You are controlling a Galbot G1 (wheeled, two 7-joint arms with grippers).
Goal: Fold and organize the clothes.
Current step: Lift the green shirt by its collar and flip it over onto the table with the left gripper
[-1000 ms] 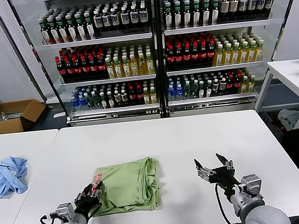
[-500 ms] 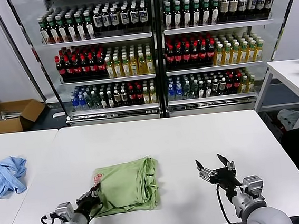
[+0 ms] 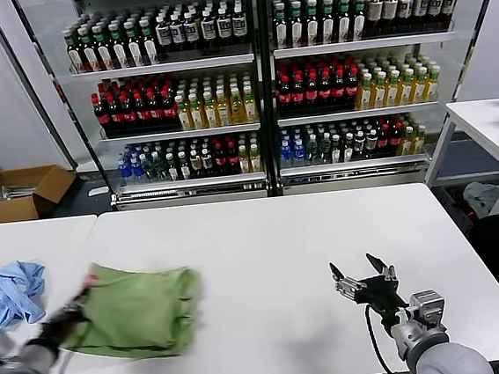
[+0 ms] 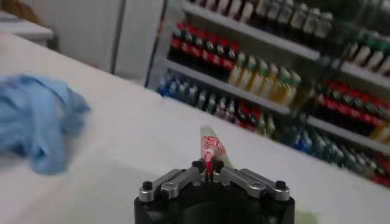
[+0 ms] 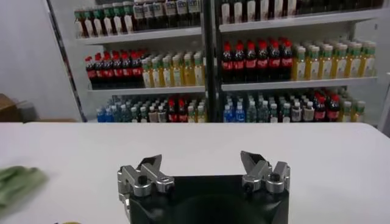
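Note:
The light green shirt (image 3: 137, 309) lies folded on the white table (image 3: 274, 255) at its front left. My left gripper (image 3: 74, 312) is shut on the shirt's left edge by its far left corner, where the red-and-white print (image 4: 209, 149) sticks up between the jaws. My left gripper (image 4: 207, 173) shows in its wrist view pinching that fabric. My right gripper (image 3: 364, 278) hovers open and empty over the table's front right, far from the shirt. It also shows open in the right wrist view (image 5: 203, 170), where a bit of green shirt (image 5: 15, 181) lies far off.
A crumpled light blue garment (image 3: 10, 291) lies on the neighbouring table at the left, also in the left wrist view (image 4: 36, 125). Shelves of bottles (image 3: 258, 89) stand behind the table. A cardboard box (image 3: 20, 193) sits on the floor at back left.
My left gripper has dragged the folded shirt left across the table, toward the table's left edge. The right gripper has stayed almost still.

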